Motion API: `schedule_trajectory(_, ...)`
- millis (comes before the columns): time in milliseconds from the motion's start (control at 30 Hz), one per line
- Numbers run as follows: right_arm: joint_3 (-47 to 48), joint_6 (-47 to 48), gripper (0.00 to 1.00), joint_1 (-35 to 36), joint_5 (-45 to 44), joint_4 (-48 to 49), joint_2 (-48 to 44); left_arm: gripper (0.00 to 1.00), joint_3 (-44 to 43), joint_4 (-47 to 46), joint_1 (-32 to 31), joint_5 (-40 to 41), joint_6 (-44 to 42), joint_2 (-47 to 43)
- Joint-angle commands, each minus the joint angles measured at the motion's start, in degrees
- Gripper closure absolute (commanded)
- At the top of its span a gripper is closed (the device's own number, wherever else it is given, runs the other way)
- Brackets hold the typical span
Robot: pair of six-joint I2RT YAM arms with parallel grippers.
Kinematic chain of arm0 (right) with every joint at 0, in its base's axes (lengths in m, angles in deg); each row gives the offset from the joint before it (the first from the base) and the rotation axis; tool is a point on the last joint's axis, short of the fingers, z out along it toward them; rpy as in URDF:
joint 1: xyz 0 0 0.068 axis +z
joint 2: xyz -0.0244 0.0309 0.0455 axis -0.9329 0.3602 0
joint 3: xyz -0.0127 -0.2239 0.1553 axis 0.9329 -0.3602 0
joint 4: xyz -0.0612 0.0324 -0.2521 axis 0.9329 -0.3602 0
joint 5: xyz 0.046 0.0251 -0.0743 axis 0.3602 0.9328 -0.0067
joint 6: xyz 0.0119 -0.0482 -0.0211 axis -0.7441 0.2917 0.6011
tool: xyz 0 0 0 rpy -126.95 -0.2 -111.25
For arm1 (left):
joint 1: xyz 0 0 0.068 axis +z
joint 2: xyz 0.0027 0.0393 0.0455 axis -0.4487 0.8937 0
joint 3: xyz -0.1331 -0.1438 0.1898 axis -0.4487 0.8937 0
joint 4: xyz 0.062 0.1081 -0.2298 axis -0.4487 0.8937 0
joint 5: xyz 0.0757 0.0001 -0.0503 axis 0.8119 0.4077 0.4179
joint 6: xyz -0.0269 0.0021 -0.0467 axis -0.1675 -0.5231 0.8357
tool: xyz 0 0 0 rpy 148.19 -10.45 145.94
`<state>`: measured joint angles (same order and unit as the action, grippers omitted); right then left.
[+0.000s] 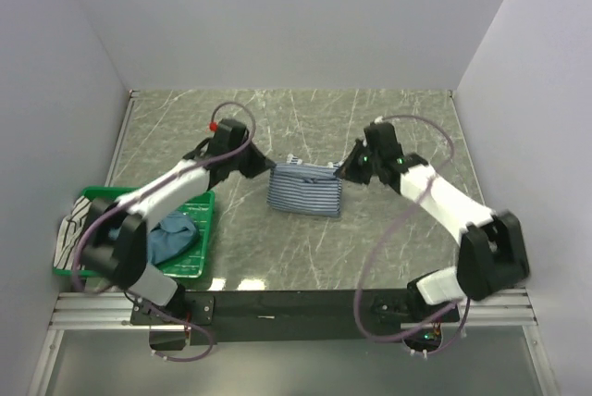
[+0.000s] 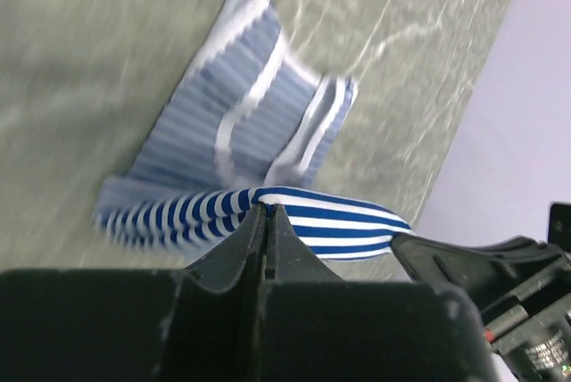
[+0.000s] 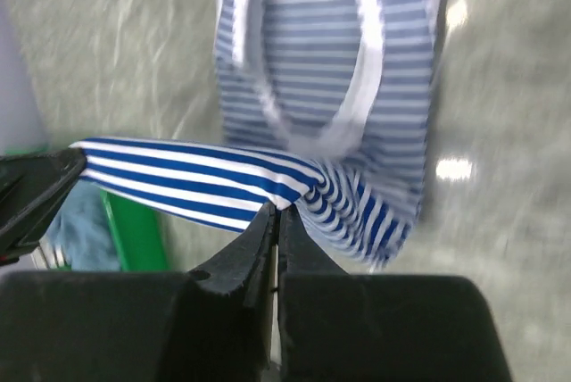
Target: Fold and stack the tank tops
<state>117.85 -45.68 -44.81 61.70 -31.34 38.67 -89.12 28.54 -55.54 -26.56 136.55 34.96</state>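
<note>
Top view first: the fine navy-and-white striped tank top (image 1: 305, 191), soft cloth with white trim, sits mid-frame on the grey-green marbled bench (image 1: 398, 118), gathered into a rough rectangle. The left tool (image 1: 268, 167) is right at its upper left corner and the right tool (image 1: 348, 170) at its upper right corner, each touching the cloth. Down at lower left, the green plastic basket (image 1: 205, 220) holds the plain teal-blue tank top (image 1: 174, 237). The broader black-and-white striped tank top (image 1: 67, 237) hangs over the basket's left rim, well apart from both tools.

Over to the left wrist view: the left tool's jaws are pressed together at bottom centre, and a fold of the navy-and-white striped tank top is pinched at their tips. From that pinch a taut band of striped cloth runs rightward to the dark tip of the right tool at lower right. The rest of the garment lies on the bench above the tips, mid-frame and blurred.

Right wrist view, the other side of it: the right tool's jaws are clamped tight at bottom centre, gripping the striped cloth where it bunches. The band stretches away to the left tool at the left edge. The neckline and white trim lie spread on the bench in the upper middle. A slice of the basket and some teal cloth show at lower left.
</note>
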Motion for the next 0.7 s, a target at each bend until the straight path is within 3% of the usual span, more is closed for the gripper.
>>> schedule_trajectory(0, 9.16, 5.65, 0.96, -5.52, 5.41, 2.59, 10.59, 0.95, -8.83, -7.28, 4.18, -6.1, -5.66, 11.48)
schedule_trajectory(33, 13.45, 6.0, 0.88, -6.75, 5.85, 2.33, 13.32, 0.91, -10.94, -7.12, 5.49, -7.42, -6.19, 14.41)
schedule_trajectory(67, 15.58, 6.44, 0.67, -7.46, 5.86, 2.24, 18.31, 0.82, -14.88, -7.03, 6.03, -6.91, -6.55, 16.96)
schedule_trajectory(100, 17.52, 6.8, 0.59, -7.81, 5.16, 1.63, 20.62, 0.63, -16.05, -8.6, 6.73, -7.52, -7.33, 21.07)
schedule_trajectory(133, 21.19, 7.23, 0.51, -8.42, 4.89, 0.92, 22.56, 0.57, -17.45, -9.83, 8.04, -8.83, -7.52, 22.94)
schedule_trajectory(200, 22.8, 7.24, 0.49, -9.83, 3.76, 0.74, 25.3, 0.47, -21.41, -10.62, 9.28, -9.8, -8.48, 25.5)
schedule_trajectory(300, 22.37, 7.41, 0.47, -10.54, 0.59, -0.05, 24.25, 0.42, -22.91, -9.06, 10.51, -7.36, -10.58, 23.59)
schedule_trajectory(367, 19.31, 8.12, 0.47, -10.19, -1.17, 0.91, 21.11, 0.45, -21.96, -7.04, 10.52, -4.47, -11.21, 21.92)
schedule_trajectory(467, 15.0, 8.65, 0.47, -5.81, -3.98, 1.01, 17.23, 0.61, -17.14, -5.28, 8.41, -3.57, -10.77, 18.14)
schedule_trajectory(500, 13.94, 7.95, 0.49, -4.49, -4.6, 1.44, 16.43, 0.73, -15.81, -4.49, 7.36, -1.48, -10.42, 16.39)
schedule_trajectory(600, 9.64, 6.28, 0.5, 1.05, -5.57, 3.81, 14.49, 0.91, -9.92, -5.27, 3.14, 0.38, -8.5, 13.39)
schedule_trajectory(667, 9.27, 5.92, 0.51, 4.04, -6.53, 4.52, 15.62, 0.97, -5.7, -7.2, 0.68, 0.65, -7.17, 12.42)
